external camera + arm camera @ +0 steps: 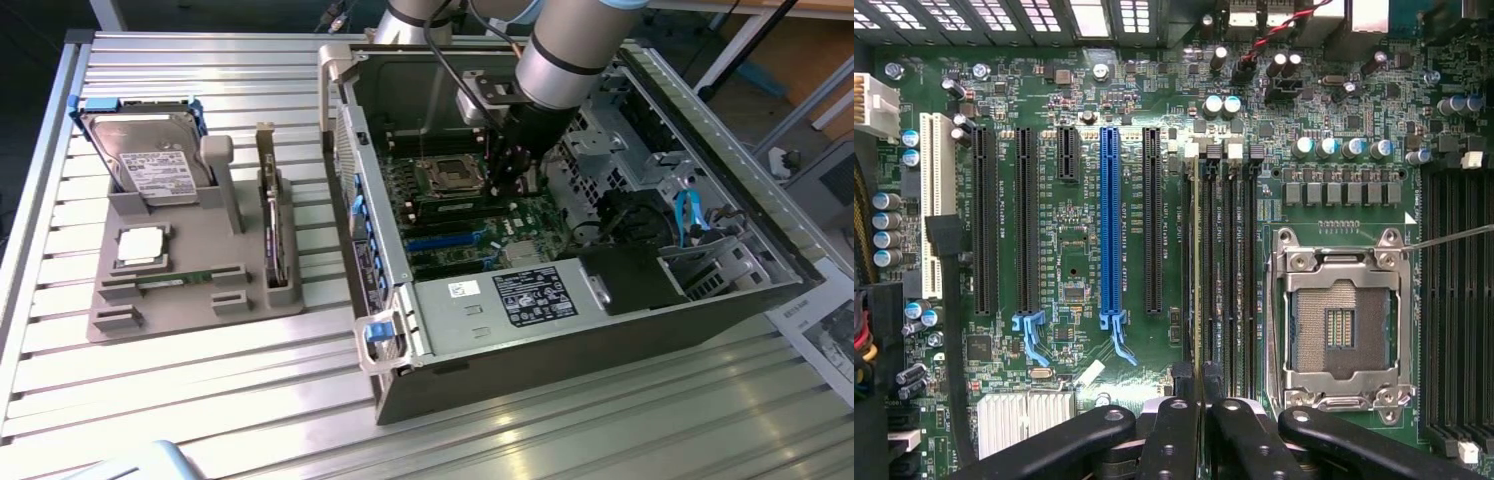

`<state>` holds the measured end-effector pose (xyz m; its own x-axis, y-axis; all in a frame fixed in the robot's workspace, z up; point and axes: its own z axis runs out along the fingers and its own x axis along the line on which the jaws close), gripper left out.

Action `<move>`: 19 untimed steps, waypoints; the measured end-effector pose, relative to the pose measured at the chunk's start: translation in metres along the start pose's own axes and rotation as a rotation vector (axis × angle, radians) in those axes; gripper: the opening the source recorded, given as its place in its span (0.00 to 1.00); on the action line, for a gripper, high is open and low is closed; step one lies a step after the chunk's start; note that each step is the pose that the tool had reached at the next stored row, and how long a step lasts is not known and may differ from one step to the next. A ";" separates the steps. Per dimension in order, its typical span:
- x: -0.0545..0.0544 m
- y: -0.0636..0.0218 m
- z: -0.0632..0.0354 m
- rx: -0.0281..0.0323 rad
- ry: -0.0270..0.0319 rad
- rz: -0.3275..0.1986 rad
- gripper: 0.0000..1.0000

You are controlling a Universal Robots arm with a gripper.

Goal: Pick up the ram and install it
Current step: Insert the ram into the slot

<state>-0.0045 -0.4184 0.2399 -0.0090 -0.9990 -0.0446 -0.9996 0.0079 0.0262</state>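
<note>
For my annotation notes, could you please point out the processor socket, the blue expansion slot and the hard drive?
processor socket [1341, 330], wrist view, its contact field.
blue expansion slot [1110, 220], wrist view, mid-length.
hard drive [158, 168], exterior view, its label.

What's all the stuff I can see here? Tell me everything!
table: one, silvery slats, under everything
holder: one, grey, exterior view's left
hard drive: one, silvery in blue frame, standing in holder
processor chip: one, silvery, lying on holder
expansion card: one, dark, upright in holder
computer case: one, grey, open, exterior view's right
motherboard: one, green, inside case
blue slot: one, blue, on motherboard
processor socket: one, silvery, on motherboard
ram: two, green, one edge-on, gripped over motherboard, one lying in holder
arm: one, silver and black, reaching into case
fingers: two, black, shut on ram
</note>
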 end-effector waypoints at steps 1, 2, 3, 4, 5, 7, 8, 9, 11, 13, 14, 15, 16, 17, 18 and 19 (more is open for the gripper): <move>0.000 0.0000 0.0000 0.0000 0.0000 -0.001 0.12; 0.000 0.0000 0.0000 -0.0001 0.0001 -0.001 0.12; 0.000 0.0000 0.0000 -0.0001 0.0001 -0.001 0.12; 0.000 0.0000 0.0000 -0.0001 0.0000 -0.001 0.12; 0.000 0.0000 0.0001 0.0000 0.0000 -0.001 0.12; 0.000 0.0000 0.0004 -0.0001 0.0001 -0.001 0.12; 0.000 0.0000 0.0007 0.0000 0.0000 -0.001 0.12; 0.000 0.0000 0.0008 -0.0001 0.0001 -0.001 0.12; 0.000 0.0000 0.0011 -0.0001 0.0001 -0.001 0.12; 0.000 0.0000 0.0013 -0.0001 0.0001 -0.001 0.12; 0.000 -0.0001 0.0017 -0.0001 0.0000 -0.001 0.12; 0.000 -0.0001 0.0018 0.0000 0.0000 -0.001 0.12; 0.000 -0.0001 0.0020 -0.0001 0.0000 -0.001 0.12; 0.000 -0.0001 0.0022 -0.0001 0.0000 -0.001 0.12; 0.000 -0.0001 0.0024 0.0000 0.0001 -0.001 0.12; 0.000 -0.0001 0.0027 0.0000 0.0000 -0.001 0.12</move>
<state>-0.0045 -0.4183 0.2372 -0.0078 -0.9990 -0.0446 -0.9996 0.0066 0.0262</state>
